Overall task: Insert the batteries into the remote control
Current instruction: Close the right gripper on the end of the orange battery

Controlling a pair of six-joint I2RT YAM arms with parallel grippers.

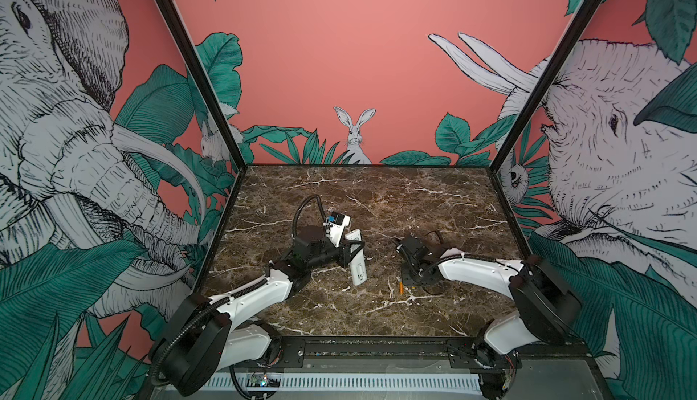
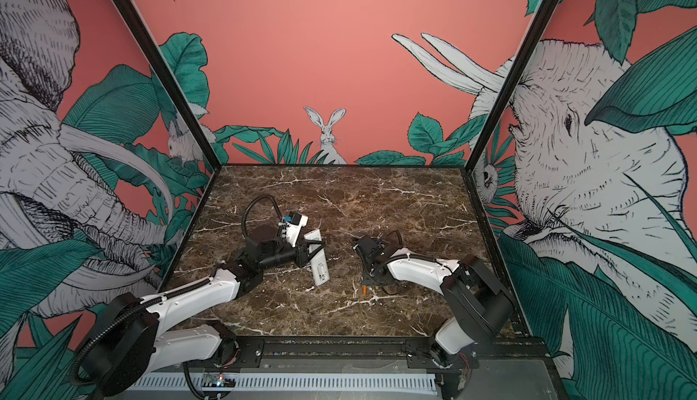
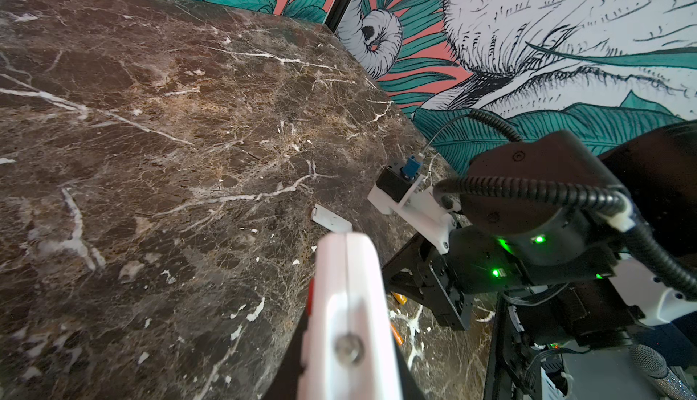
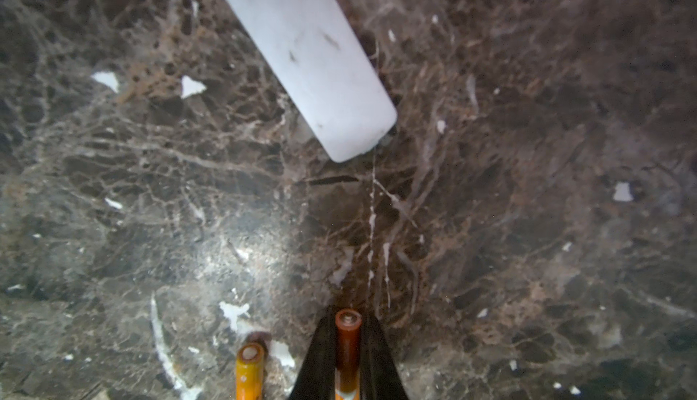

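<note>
Right jaws clamp one battery (image 4: 347, 353); second battery (image 4: 249, 373) lies just beside.

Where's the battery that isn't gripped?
On the right side of the table, in the right wrist view: the loose battery lies beside the right gripper, which is shut on the other battery.

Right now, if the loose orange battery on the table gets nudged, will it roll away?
Probably: the loose battery is a smooth cylinder lying on its side on the table, so a nudge would likely roll it. It looks hard and stiff, unlikely to bend. The held battery in the right gripper looks equally smooth and might slip.
</note>
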